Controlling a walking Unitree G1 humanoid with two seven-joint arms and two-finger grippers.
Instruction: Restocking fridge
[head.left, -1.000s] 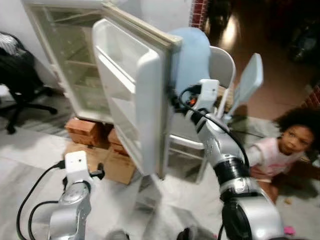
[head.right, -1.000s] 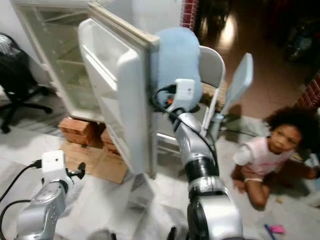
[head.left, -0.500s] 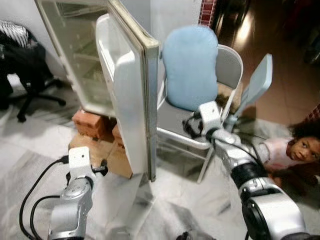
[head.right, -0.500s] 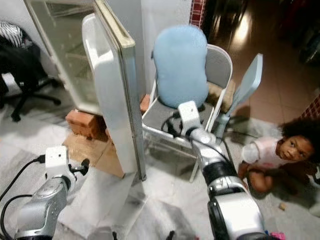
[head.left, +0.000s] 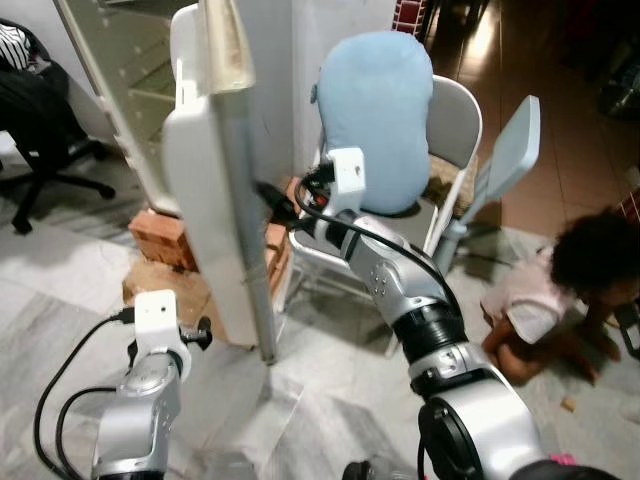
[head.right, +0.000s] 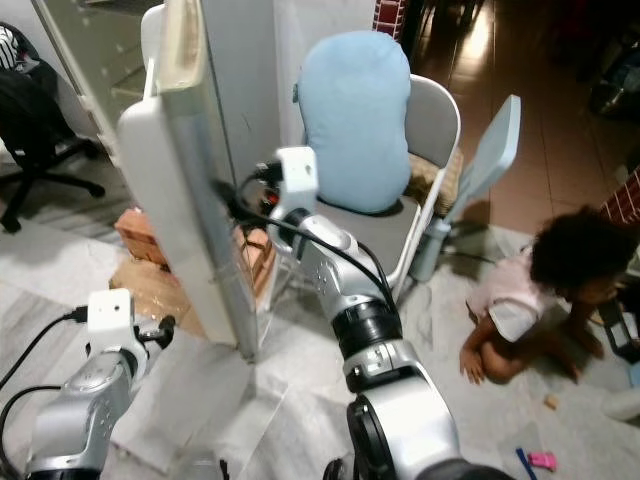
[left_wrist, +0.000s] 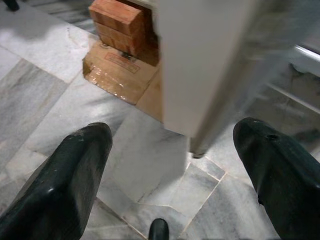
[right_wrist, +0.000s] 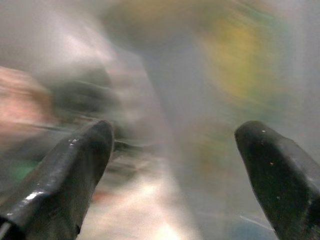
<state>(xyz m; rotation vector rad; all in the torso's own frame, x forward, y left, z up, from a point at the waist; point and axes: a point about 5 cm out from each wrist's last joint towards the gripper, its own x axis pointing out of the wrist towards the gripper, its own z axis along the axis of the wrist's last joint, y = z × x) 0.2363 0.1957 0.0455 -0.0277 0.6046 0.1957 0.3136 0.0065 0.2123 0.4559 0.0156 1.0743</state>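
The fridge door (head.left: 215, 190) stands swung out edge-on before the robot, its white inner side facing left, with the open fridge (head.left: 130, 80) behind it; the shelves I can make out inside look bare; the right hand (head.left: 272, 198) is stretched across to the door's outer face, its black fingers at or touching the panel near mid-height; in the right wrist view those fingers (right_wrist: 75, 170) are spread wide apart with nothing between them, and what lies beyond them is a blur. The left hand (left_wrist: 170, 185) hangs low by the door's bottom corner, its fingers also wide apart and holding nothing, pointed down at the grey marble floor (left_wrist: 60, 110); past it lie a flattened piece of cardboard (left_wrist: 120, 75) and some bricks (left_wrist: 122, 25) under the fridge. Just right of the door stands a white folding chair (head.left: 452, 110) with a pale blue cushion (head.left: 375, 115) propped upright against its back; a light blue flat panel (head.left: 505, 160) leans on the chair's far side. A person (head.left: 560, 300) sits on the floor at the right; a black office chair (head.left: 40, 120) stands at the far left.
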